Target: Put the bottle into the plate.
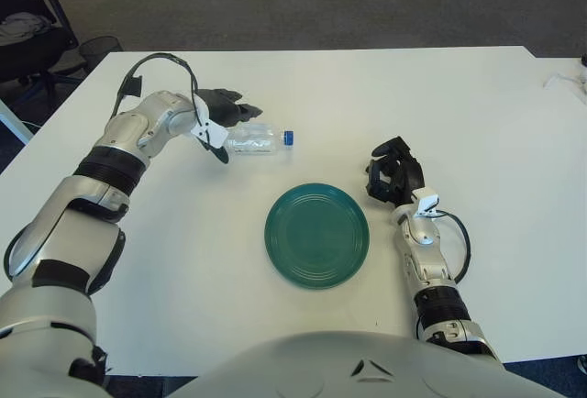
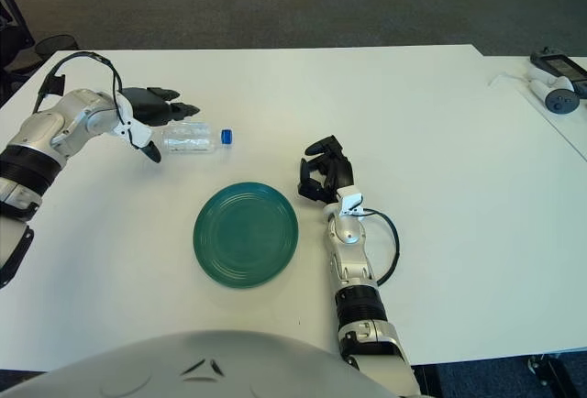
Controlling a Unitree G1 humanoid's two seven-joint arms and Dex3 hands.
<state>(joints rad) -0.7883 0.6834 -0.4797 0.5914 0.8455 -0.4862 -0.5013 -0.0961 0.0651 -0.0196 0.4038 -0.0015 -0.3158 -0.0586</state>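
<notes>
Bottle (image 1: 252,138) lying on its side, clear plastic, blue cap (image 1: 288,138) pointing toward the robot's right, out on the white table (image 1: 477,105) beyond the green plate (image 1: 317,237) and a little to its left, well apart from the rim. Nothing is in the plate yet.

Left hand (image 1: 223,109) is right there at the bottle's base end, on the far side from the plate, dark fingers (image 1: 246,105) spread and reaching over the top of the bottle, a black-tipped thumb down on the near side. It looks like it brackets the base but I cannot tell whether anything is actually touching the plastic; no grip is closed on it. So this reads as the approach, just ahead of the grasp.

Right hand (image 1: 394,171) sits idle just to the right of the plate, fingers curled in, holding nothing.

Now the risks. That bottle is round and on its side, so a glancing finger could roll it farther from the plate. The hand is set at the very end of the bottle, not its middle, so a close here could squirt it out cap-first or leave it hanging crooked. It appears empty and light, which would make it skid at a nudge. And a careless drop could let it roll off the shallow plate.
</notes>
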